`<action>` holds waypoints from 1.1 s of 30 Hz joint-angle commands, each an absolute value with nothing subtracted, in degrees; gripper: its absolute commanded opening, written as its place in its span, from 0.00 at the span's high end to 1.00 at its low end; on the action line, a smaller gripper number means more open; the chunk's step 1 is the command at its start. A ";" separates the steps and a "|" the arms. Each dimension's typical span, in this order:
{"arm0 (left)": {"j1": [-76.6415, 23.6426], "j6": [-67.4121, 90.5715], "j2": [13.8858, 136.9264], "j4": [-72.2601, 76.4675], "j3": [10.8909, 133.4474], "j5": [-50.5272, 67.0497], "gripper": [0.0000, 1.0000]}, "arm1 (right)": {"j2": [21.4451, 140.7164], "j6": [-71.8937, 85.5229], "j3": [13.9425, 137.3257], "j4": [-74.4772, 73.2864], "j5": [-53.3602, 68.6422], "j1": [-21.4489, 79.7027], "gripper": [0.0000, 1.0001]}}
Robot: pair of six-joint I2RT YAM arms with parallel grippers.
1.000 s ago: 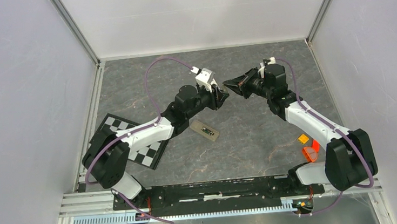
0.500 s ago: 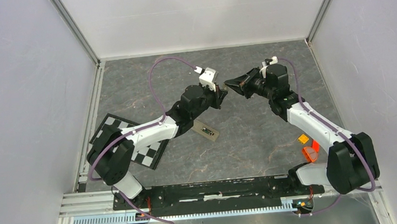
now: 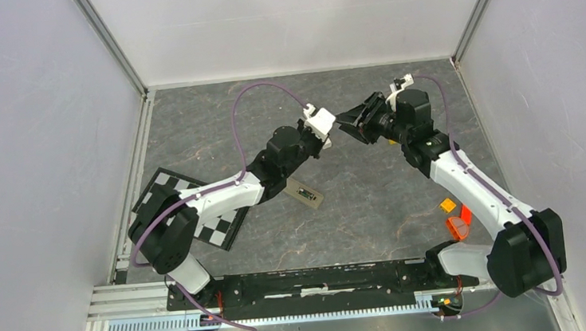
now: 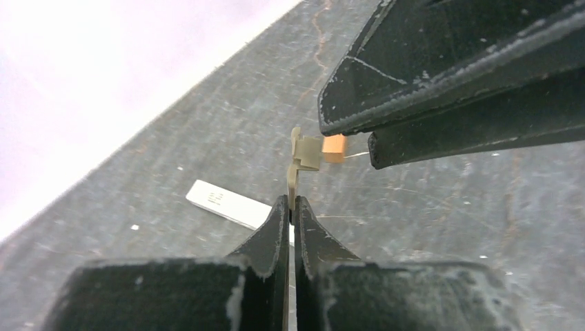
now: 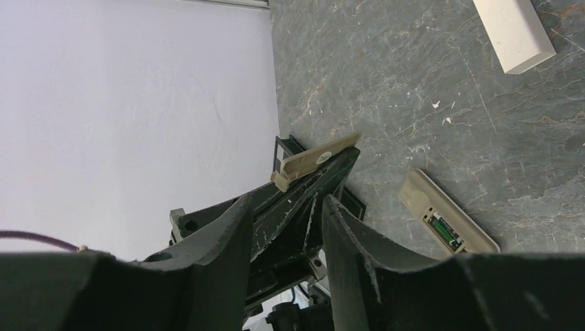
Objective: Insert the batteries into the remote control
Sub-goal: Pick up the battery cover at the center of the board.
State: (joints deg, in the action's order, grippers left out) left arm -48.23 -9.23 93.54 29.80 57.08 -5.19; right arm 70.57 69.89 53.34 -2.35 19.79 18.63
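The remote control (image 3: pixel 307 194) lies back-up on the table beside the left arm, recess exposed. The batteries (image 5: pixel 445 232) appear seated inside, though the view is too small to confirm. Farther back, the left gripper (image 4: pixel 290 203) is clamped on the thin beige battery cover (image 4: pixel 298 169). The right gripper (image 4: pixel 348 141) stands parted at the cover's far end. Step in hand, as judged: closing the compartment. The next move calls for passing the cover to the right gripper.
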 commanded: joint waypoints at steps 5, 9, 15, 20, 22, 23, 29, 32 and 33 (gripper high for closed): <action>-48.51 -31.94 94.30 34.77 60.98 -9.49 0.98 | 71.41 72.16 57.06 -1.43 19.01 18.63 0.58; -48.52 -34.40 94.94 34.98 61.64 -9.58 0.98 | 72.40 72.61 57.99 -1.58 18.66 18.67 0.56; -48.56 -35.20 95.76 34.06 63.06 -8.74 0.98 | 73.62 73.26 59.08 -0.48 18.64 18.81 0.51; -48.60 -35.31 95.89 33.28 63.80 -7.80 0.98 | 74.93 73.22 60.21 -1.39 18.02 18.94 0.50; -48.63 -35.36 95.56 32.43 64.14 -7.27 0.98 | 75.44 73.56 60.29 -1.32 17.96 18.98 0.51; -48.69 -35.38 95.48 32.11 64.24 -7.10 0.98 | 75.82 73.74 60.46 -1.21 17.96 18.93 0.52; -48.69 -36.65 95.80 32.17 64.59 -7.15 0.98 | 78.04 73.96 62.16 -1.00 18.50 19.06 0.56; -48.77 -37.18 95.87 32.11 64.62 -7.08 0.98 | 78.81 74.52 61.87 -0.92 19.19 19.15 0.61; -48.78 -37.04 95.82 32.11 64.60 -7.12 0.98 | 78.69 75.14 61.38 -0.58 19.44 19.15 0.64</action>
